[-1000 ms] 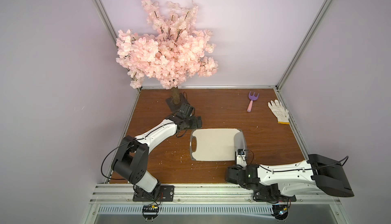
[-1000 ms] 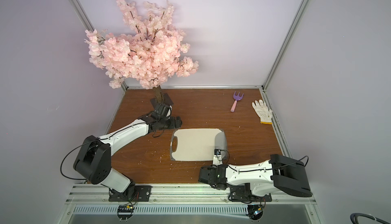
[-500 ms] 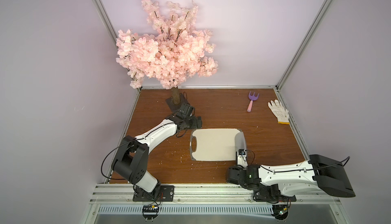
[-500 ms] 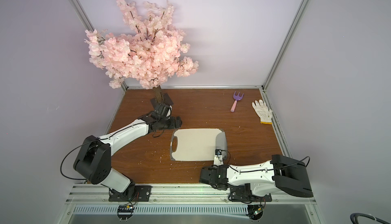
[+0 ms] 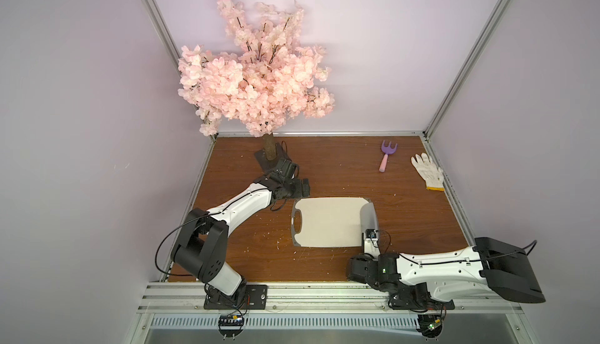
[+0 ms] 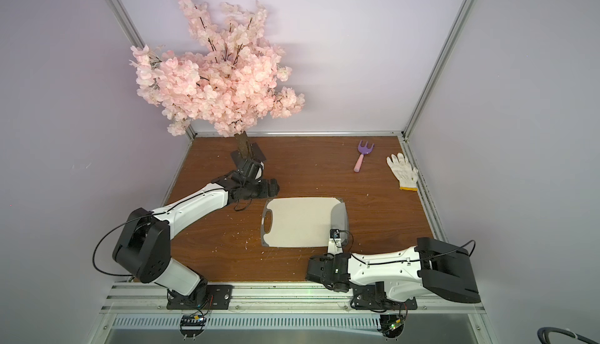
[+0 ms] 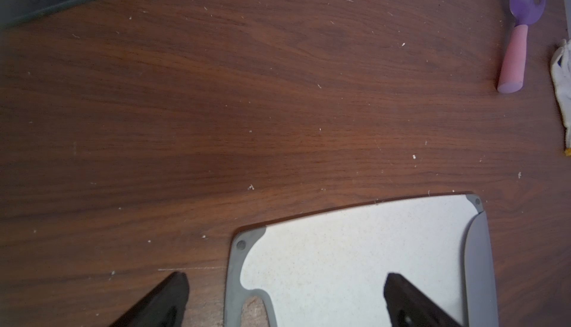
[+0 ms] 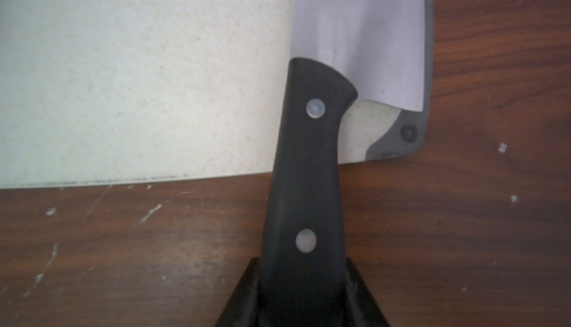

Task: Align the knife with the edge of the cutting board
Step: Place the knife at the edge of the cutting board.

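1. My right hand (image 8: pixel 304 291) is shut tight on the butt end of the black handle of the knife (image 8: pixel 309 161). The handle fills the gap between the fingers.
2. The knife lies on the cutting board (image 8: pixel 123 78) along its right side. The blade points to the far side, and the handle sticks out past the near edge over the bench (image 5: pixel 341 170).
3. In my right wrist view a thin strip of the board's grey rim shows beside the blade for all of its visible length. I judge the blade to be just inside that right edge and close to parallel with it.
4. I think only a fine trim is left. I would make a small wrist twist with the blade kept flat, since pressing down or pushing sideways could drag the board along with it.
5. My left hand (image 7: pixel 285 279) is spread wide and holds nothing. It sits by the board's far-left corner, near the handle hole, where it could steady the board if it starts to creep.
6. To let go well, I would open the fingers slowly. Then I would draw back toward the near side along the line of the handle, so neither finger knocks it askew.
7. The toy fork (image 5: pixel 386 155) and the glove (image 5: pixel 427 171) lie far right, well apart from the board, and are no concern.
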Controlling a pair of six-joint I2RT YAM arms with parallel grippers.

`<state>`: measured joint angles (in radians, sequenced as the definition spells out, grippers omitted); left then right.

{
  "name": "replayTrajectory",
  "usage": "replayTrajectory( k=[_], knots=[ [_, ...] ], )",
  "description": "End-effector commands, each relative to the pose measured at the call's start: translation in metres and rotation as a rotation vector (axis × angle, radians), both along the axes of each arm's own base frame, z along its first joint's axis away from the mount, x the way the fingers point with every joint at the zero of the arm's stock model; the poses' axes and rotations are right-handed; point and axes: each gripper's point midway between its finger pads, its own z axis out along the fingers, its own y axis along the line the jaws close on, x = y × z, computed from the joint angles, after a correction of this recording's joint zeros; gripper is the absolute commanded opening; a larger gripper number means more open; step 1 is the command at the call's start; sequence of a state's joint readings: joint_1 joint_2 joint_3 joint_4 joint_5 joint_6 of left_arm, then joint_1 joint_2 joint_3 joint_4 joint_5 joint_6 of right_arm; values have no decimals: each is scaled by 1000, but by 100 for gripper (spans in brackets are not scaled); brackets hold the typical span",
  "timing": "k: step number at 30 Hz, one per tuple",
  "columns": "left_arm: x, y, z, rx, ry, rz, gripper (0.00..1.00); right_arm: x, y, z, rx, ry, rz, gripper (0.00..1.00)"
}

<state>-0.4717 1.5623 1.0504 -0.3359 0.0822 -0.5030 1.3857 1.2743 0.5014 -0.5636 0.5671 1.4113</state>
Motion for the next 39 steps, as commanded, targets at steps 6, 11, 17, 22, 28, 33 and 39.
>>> replayTrajectory(
  k=[6, 11, 17, 22, 28, 33, 39],
  knots=[
    [1, 7, -2, 20, 1, 7, 100, -5, -14, -7, -84, 29, 24, 34],
    [1, 7, -3, 21, 2, 7, 100, -4, -14, -6, -85, 26, 26, 34],
    [0, 7, -3, 21, 3, 7, 100, -4, -13, -6, -88, 25, 29, 35],
    [0, 7, -3, 21, 4, 7, 100, -4, -12, -4, -90, 23, 31, 41],
    [0, 7, -3, 20, 3, 7, 100, -3, -13, -2, -94, 18, 31, 53],
    [1, 7, -2, 20, 0, 7, 100, -3, -12, -2, -91, 18, 30, 57],
    [1, 7, -2, 19, -1, 7, 100, -2, -12, 0, -89, 11, 32, 69]
  ],
)
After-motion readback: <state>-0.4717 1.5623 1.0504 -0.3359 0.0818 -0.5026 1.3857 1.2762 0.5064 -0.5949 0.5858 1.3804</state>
